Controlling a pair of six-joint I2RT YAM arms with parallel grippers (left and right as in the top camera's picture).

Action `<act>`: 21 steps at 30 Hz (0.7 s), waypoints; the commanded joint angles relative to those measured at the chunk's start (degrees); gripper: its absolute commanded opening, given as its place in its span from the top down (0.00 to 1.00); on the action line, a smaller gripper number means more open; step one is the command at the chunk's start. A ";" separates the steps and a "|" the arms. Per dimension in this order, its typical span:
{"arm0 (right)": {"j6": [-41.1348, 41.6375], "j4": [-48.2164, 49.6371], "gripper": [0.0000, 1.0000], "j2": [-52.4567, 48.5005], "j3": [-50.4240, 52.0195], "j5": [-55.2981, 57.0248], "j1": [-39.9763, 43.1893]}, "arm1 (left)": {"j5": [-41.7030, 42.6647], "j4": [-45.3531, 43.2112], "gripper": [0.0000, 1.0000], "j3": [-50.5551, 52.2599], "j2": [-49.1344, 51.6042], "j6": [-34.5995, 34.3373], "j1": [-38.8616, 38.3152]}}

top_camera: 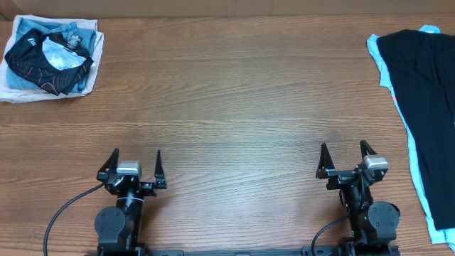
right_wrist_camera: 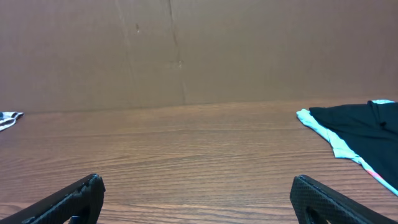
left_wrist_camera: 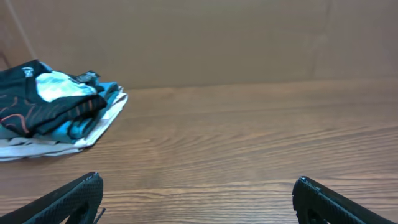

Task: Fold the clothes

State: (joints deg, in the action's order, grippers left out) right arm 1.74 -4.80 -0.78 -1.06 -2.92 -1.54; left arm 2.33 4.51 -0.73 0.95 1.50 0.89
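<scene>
Expect the black sports shirt (top_camera: 28,64) to handle light, limp and slippery; pinch a raised fold on top. Left claw (top_camera: 136,155) and right claw (top_camera: 344,147) stand released, empty.

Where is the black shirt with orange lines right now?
Overhead, the black shirt lies crumpled on the jeans at the far-left corner of the table, beyond the left gripper.

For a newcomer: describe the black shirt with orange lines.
On the wooden table, go to the far-left corner's clothes pile. The crumpled black shirt lies on top; thin orange lines set it apart from the blue denim and white cloth beneath.
</scene>
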 commanded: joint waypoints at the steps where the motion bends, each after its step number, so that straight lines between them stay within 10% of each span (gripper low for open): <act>1: 0.37 0.15 0.00 0.61 0.59 0.48 -0.33 | -2.36 -0.07 0.00 0.48 -0.76 1.55 0.59; 21: 0.37 0.15 0.00 0.61 0.59 0.48 -0.33 | -3.80 -0.24 0.00 0.46 -0.70 -0.20 0.59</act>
State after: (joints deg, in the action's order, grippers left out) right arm 1.74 -4.75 -0.78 -1.06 -2.94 -1.54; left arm -1.13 4.64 -0.71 0.95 0.16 0.89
